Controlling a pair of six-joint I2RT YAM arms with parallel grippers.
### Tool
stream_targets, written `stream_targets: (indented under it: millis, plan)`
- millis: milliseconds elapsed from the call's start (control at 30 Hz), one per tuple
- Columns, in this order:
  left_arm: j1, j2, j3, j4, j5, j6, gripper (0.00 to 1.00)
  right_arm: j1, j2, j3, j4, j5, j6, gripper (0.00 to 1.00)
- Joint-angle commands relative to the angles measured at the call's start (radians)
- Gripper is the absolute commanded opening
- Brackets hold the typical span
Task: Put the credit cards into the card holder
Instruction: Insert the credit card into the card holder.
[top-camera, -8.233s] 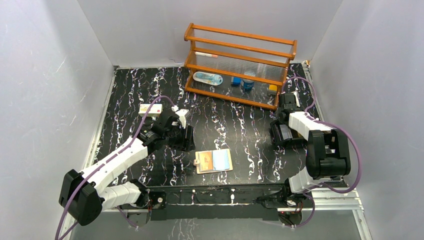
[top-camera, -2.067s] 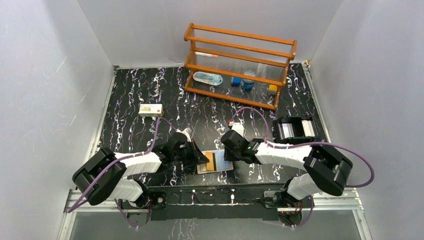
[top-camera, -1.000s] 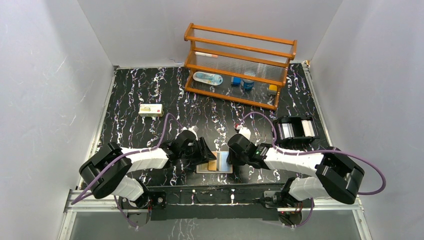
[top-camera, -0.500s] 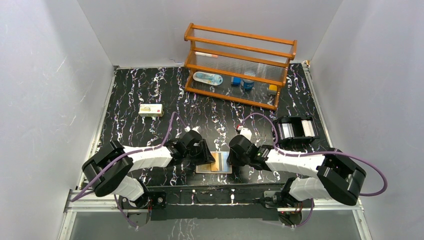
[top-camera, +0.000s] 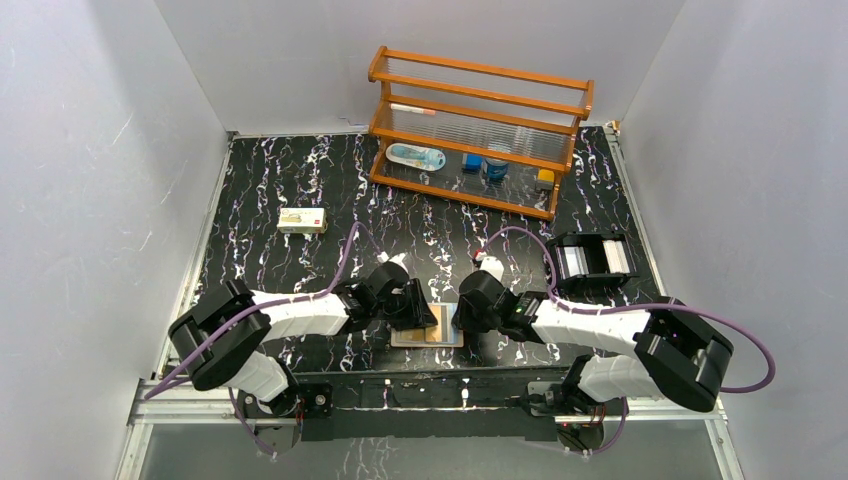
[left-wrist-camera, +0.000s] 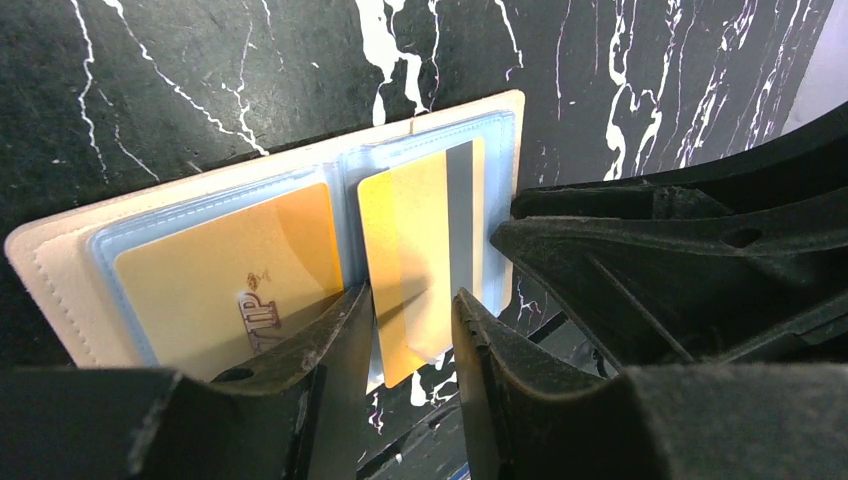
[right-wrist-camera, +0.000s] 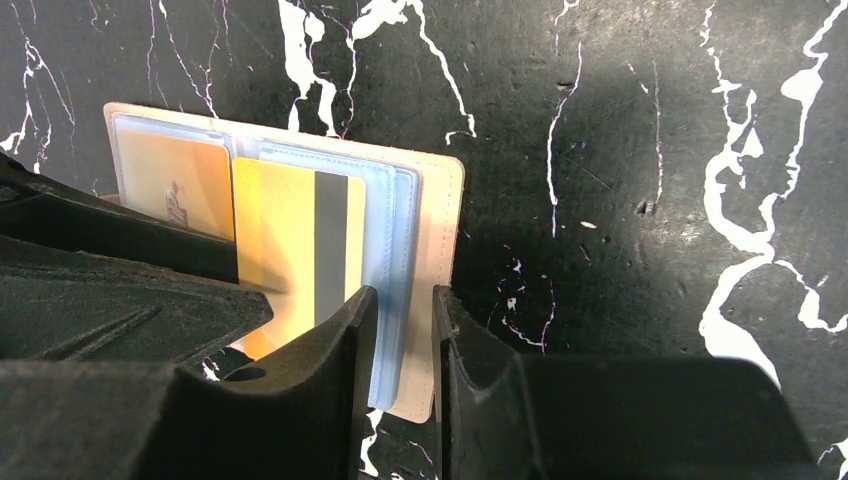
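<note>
The yellow card (left-wrist-camera: 410, 250) is now sliding partway into the card holder (left-wrist-camera: 50, 270), lower centre. Left gripper (left-wrist-camera: 408, 300) and right gripper (right-wrist-camera: 402, 297) are straddling it; whether either is pinching, we cannot tell.

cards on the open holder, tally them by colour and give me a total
gold card, VIP print, under the clear sleeve: 1
yellow card, dark stripe, lying on the other half: 1
total: 2
</note>
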Motion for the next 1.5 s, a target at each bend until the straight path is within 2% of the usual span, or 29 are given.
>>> stream_targets:
  millis: [0, 167, 233, 333, 600, 833, 1033, 1200, 1267, 1300, 1400, 1467]
  plan:
    - [-0.01, 0.015, 0.017, 0.036, 0.022, 0.033, 0.33, 0.006, 0.027, 0.006, 0.006, -0.005, -0.005, 0.35]
    - [-0.009, 0.009, 0.019, 0.025, 0.015, 0.035, 0.33, 0.006, 0.034, 0.04, -0.042, 0.021, -0.019, 0.35]
    - [-0.01, 0.004, 0.037, -0.016, 0.01, 0.042, 0.36, 0.005, 0.022, 0.053, -0.074, 0.036, -0.017, 0.37]
    - [-0.009, -0.019, 0.057, -0.081, 0.002, 0.056, 0.41, 0.005, -0.022, 0.059, -0.116, 0.065, -0.003, 0.43]
    - [-0.01, -0.059, 0.096, -0.247, -0.07, 0.08, 0.46, 0.006, -0.171, 0.044, -0.172, 0.102, -0.001, 0.57]
    - [-0.003, -0.085, 0.134, -0.358, -0.128, 0.094, 0.45, 0.006, -0.243, 0.022, -0.094, 0.078, -0.017, 0.58]
    - [0.04, -0.089, 0.143, -0.417, -0.123, 0.119, 0.42, 0.006, -0.258, -0.043, 0.093, -0.004, -0.005, 0.59]
    - [0.066, -0.086, 0.111, -0.299, 0.02, 0.126, 0.29, 0.006, -0.191, -0.033, 0.132, -0.067, 0.023, 0.59]
    - [0.07, -0.06, 0.129, -0.322, 0.022, 0.138, 0.17, 0.005, -0.198, -0.088, 0.199, -0.048, 0.06, 0.59]
    - [0.08, -0.054, 0.132, -0.352, 0.026, 0.144, 0.15, 0.006, -0.217, -0.115, 0.217, -0.035, 0.081, 0.6]
    - [0.115, -0.089, 0.116, -0.428, -0.011, 0.17, 0.17, 0.005, -0.244, -0.158, 0.278, -0.054, 0.126, 0.62]
    - [0.129, -0.112, 0.139, -0.501, -0.049, 0.188, 0.25, 0.005, -0.214, -0.152, 0.306, -0.087, 0.139, 0.62]
